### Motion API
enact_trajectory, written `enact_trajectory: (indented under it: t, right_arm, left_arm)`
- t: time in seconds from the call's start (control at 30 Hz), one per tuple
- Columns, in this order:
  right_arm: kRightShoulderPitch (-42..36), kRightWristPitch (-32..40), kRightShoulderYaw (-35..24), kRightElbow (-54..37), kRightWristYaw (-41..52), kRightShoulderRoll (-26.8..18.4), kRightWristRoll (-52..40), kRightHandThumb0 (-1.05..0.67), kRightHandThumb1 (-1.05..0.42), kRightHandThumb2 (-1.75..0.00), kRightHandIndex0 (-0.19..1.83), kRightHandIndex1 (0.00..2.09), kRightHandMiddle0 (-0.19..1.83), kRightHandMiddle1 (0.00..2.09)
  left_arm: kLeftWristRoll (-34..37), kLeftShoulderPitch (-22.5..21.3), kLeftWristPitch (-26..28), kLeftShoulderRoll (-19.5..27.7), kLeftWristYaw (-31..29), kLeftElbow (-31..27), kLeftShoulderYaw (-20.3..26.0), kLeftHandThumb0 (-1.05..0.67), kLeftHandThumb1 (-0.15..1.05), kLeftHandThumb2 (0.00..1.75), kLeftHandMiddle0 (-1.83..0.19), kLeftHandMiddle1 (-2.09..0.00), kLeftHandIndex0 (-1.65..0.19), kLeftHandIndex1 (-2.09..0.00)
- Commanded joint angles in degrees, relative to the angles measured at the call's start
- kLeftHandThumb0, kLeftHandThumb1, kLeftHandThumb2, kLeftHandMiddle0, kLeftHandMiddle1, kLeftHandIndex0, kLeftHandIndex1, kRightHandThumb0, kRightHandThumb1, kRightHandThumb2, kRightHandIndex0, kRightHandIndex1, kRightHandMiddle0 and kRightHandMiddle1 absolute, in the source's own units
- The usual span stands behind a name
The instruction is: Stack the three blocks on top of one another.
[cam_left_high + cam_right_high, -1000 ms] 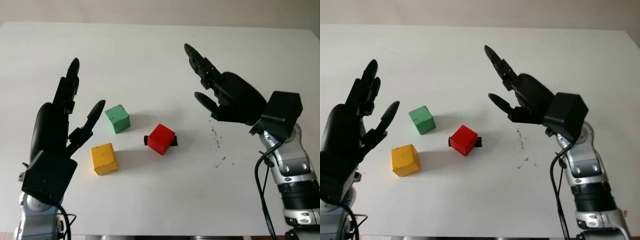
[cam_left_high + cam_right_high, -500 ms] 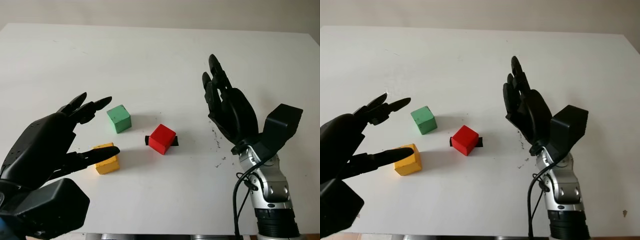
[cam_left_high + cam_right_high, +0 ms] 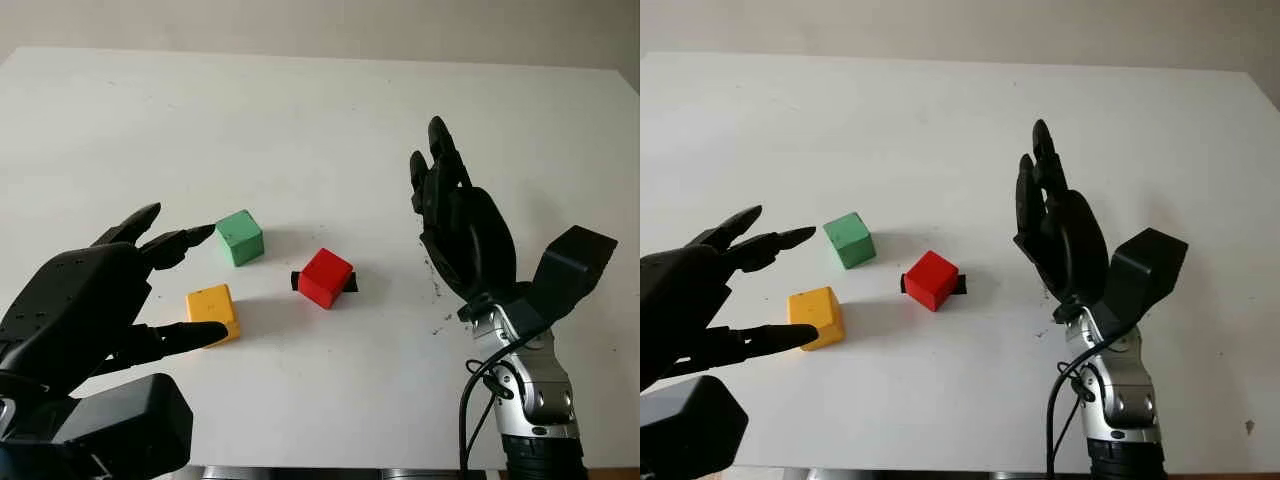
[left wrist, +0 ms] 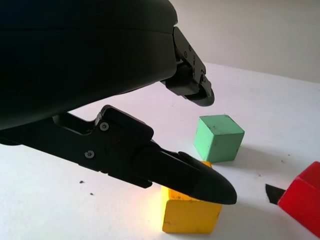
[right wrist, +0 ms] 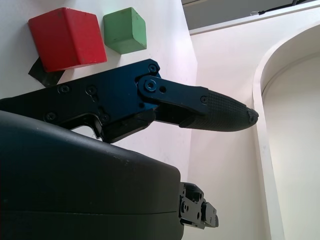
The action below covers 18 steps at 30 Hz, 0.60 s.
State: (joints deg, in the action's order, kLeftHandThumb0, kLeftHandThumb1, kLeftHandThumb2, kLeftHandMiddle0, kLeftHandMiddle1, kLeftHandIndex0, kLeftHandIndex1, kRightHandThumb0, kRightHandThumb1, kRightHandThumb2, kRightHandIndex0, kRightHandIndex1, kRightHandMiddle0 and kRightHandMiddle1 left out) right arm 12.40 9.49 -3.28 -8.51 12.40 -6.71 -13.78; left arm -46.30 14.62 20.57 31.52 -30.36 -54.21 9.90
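While no block is stacked, left hand [image 3: 95,310] open over yellow block [image 3: 210,314]; next, closing around it. Right hand [image 3: 462,232] open, idle.

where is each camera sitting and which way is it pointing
Left eye, right eye: on the head, looking forward and down at the table; open left hand bottom left near the yellow block, open right hand raised on the right.
Left wrist: at that hand, facing the yellow block, green block and red block past its fingers.
Right wrist: at that hand, facing red and green blocks.
All share the red and green blocks.
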Motion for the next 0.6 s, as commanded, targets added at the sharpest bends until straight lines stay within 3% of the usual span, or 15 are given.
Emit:
enact_trajectory:
  t: [0.0,0.33,0.57]
  right_arm:
    - [-0.5,0.3,-0.6,-1.3,-0.1,-0.5,-0.1,-0.72,-1.05,-0.65,-0.19,0.00,-0.19,0.00]
    - [-0.5,0.9,-1.5,-1.8,0.5,-0.5,-1.1,-0.70,-1.05,-0.63,-0.19,0.00,-0.19,0.00]
    - [-0.7,1.2,-1.8,-2.4,0.3,-0.4,-1.4,-0.70,-1.05,-0.62,-0.19,0.00,-0.19,0.00]
  left_arm:
    - [-2.2,0.8,-1.3,-0.5,0.4,0.1,-0.7,-0.83,0.98,0.06,-0.15,-0.06,-0.49,-0.14]
    - [-13.3,-0.3,-3.8,-2.3,-3.1,3.9,-4.0,-0.83,0.99,0.05,-0.14,-0.06,-0.52,-0.19]
    - [-16.7,0.0,-5.9,-4.7,-3.7,5.5,-5.5,-0.84,0.99,0.06,-0.17,-0.06,-0.53,-0.24]
